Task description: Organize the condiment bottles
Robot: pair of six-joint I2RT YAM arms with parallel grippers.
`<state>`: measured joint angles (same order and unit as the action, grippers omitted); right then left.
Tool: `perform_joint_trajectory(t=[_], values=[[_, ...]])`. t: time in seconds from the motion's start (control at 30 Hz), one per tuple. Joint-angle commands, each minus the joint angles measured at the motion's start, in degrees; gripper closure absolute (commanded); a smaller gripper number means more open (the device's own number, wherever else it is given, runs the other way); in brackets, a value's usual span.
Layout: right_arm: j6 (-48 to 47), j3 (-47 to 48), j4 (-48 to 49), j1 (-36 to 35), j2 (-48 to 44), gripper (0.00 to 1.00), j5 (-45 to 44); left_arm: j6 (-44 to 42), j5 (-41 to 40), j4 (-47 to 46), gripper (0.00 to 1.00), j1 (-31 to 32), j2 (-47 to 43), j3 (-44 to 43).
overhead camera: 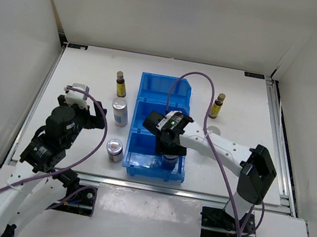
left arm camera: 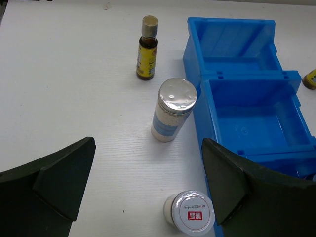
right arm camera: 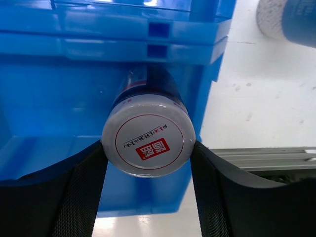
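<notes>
Right gripper [overhead camera: 170, 148] is clamped on the lid of a red-marked silver jar [right arm camera: 147, 140], which stands upright in the near compartment of the blue three-compartment bin [overhead camera: 168, 79], close to its right wall. The jar's base is hidden, so the sound course is judged to be a straight descent clear of wall and divider, releasing only once seated. Middle and far compartments show no contents. Left gripper [left arm camera: 148, 163] hangs spread and unloaded beside a white-blue cylinder [left arm camera: 173, 111], amber bottle [left arm camera: 147, 49] and second red-marked jar [left arm camera: 193, 213], all outside the bin.
</notes>
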<state>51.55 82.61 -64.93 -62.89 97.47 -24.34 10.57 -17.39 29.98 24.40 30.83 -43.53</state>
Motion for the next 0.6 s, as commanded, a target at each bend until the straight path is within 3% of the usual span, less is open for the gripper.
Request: perform_joint_trajectory(t=[0.0, 0.3, 0.57], values=[[2.85, -0.07, 2.86, 0.75, -1.58, 1.00, 1.04, -0.02, -0.45, -0.53, 0.01, 0.21, 0.02, 0.37], [2.77, -5.52, 7.45, 6.73, -1.58, 1.00, 9.83, -0.02, -0.45, -1.06, 0.01, 0.21, -0.50, 0.90], [1.71, -5.00, 7.45, 7.35, 0.26, 0.96, 10.36, -1.52, 3.41, -1.06, 0.01, 0.21, -1.03, 0.90]])
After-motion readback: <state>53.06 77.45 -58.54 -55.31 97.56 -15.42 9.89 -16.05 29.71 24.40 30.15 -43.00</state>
